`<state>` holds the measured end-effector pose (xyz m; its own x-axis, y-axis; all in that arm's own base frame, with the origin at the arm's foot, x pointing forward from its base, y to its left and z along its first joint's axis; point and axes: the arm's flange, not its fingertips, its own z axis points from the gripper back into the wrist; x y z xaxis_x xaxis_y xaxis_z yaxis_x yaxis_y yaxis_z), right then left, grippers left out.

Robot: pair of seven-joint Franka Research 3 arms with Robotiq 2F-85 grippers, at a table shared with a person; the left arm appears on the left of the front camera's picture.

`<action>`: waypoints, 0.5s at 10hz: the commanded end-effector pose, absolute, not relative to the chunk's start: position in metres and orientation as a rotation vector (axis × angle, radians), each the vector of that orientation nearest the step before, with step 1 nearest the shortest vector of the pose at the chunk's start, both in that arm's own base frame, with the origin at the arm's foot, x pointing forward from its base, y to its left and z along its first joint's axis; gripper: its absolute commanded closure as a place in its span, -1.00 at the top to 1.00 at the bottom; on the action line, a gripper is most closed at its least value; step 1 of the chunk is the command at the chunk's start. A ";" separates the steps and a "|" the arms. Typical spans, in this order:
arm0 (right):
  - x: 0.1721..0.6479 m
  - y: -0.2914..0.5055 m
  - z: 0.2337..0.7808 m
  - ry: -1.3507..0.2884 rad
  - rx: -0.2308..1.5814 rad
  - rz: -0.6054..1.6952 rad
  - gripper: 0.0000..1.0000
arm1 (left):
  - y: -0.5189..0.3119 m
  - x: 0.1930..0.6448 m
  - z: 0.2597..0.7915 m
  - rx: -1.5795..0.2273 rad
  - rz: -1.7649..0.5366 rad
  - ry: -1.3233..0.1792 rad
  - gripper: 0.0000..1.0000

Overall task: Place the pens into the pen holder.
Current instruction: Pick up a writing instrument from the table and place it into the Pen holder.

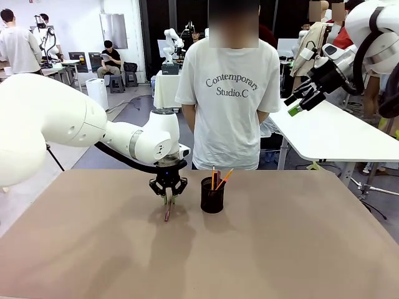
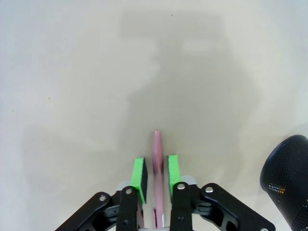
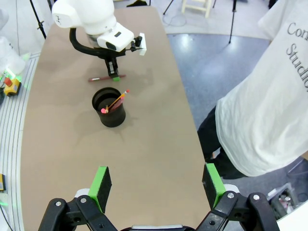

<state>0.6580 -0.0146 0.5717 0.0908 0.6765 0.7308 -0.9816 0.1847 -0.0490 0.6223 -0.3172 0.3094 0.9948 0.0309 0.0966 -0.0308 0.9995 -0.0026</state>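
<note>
A robotics lab: far left, people work at benches beside another small robot arm, monitors stand on desks, white tables line the right, and tripod legs stand on the grey floor

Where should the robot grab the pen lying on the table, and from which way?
Around its middle, coming straight down from above. The dark-red pen lies flat on the table, so only its thin sides are free. The left gripper already straddles it, one green pad on each side.
</note>
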 end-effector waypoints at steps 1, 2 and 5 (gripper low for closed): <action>0.658 -0.014 0.574 -0.724 0.511 1.332 1.00 | -0.312 0.616 0.306 0.006 0.027 -0.085 -1.00; 0.658 -0.014 0.574 -0.724 0.511 1.332 1.00 | -0.310 0.616 0.307 0.007 0.033 -0.080 -1.00; 0.658 -0.014 0.574 -0.724 0.511 1.332 1.00 | -0.305 0.613 0.312 -0.030 0.006 -0.048 -1.00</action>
